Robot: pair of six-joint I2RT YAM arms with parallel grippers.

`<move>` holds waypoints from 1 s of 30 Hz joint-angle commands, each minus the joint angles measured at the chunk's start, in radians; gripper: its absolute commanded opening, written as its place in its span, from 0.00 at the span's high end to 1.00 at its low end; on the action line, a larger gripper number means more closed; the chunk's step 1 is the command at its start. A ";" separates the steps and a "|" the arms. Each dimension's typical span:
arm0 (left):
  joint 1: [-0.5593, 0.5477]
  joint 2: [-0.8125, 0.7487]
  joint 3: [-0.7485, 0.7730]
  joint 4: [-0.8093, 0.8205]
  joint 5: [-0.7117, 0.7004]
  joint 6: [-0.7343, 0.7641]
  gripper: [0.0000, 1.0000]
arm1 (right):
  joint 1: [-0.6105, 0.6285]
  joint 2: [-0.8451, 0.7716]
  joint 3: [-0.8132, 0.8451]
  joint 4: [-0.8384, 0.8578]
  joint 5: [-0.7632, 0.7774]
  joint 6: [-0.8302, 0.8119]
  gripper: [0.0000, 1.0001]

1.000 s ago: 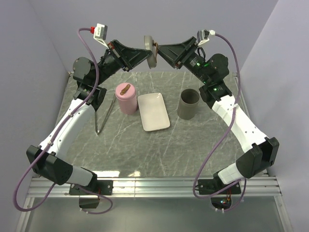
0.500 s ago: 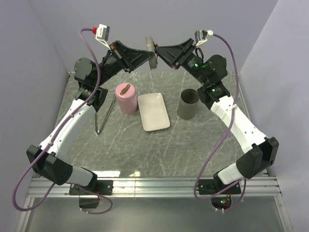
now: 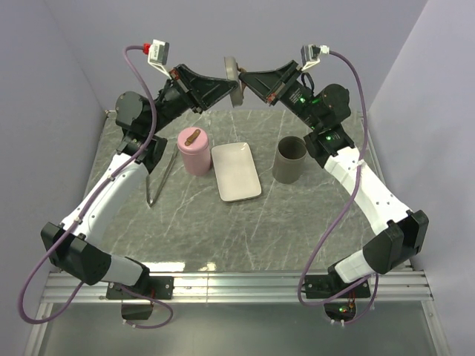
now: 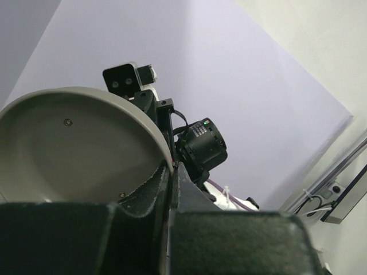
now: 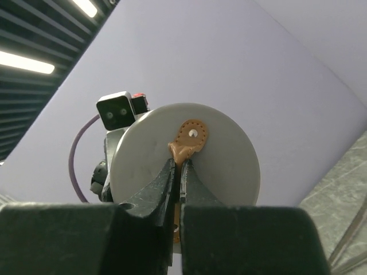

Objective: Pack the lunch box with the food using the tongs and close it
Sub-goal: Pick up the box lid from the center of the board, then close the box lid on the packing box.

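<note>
Tongs lie on the table, well below and left of both sets of fingers. Their long axis runs near to far, and the left arm is the nearer.

Left gripper: jaws narrow, starting to open at the rim of the lid, which is held on edge in the air.

Right gripper: jaws narrow, pinching the lid's tan tab from the opposite face.

Cup stands open, below the right fingers.

Judgement: one gripper must release the lid before the tongs can be taken.
</note>
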 commanded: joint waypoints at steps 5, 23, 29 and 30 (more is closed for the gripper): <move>0.013 -0.036 -0.070 -0.066 -0.012 0.049 0.46 | -0.023 -0.045 0.017 -0.036 -0.042 -0.103 1.00; 0.102 -0.018 0.116 -0.995 -0.145 0.911 0.01 | -0.236 -0.077 0.161 -0.973 0.013 -1.005 1.00; 0.102 0.083 0.314 -1.318 -0.290 1.203 0.01 | -0.278 0.050 0.287 -1.214 0.122 -1.161 1.00; 0.102 0.097 0.359 -1.363 -0.288 1.256 0.01 | -0.284 0.064 0.301 -1.262 0.131 -1.213 1.00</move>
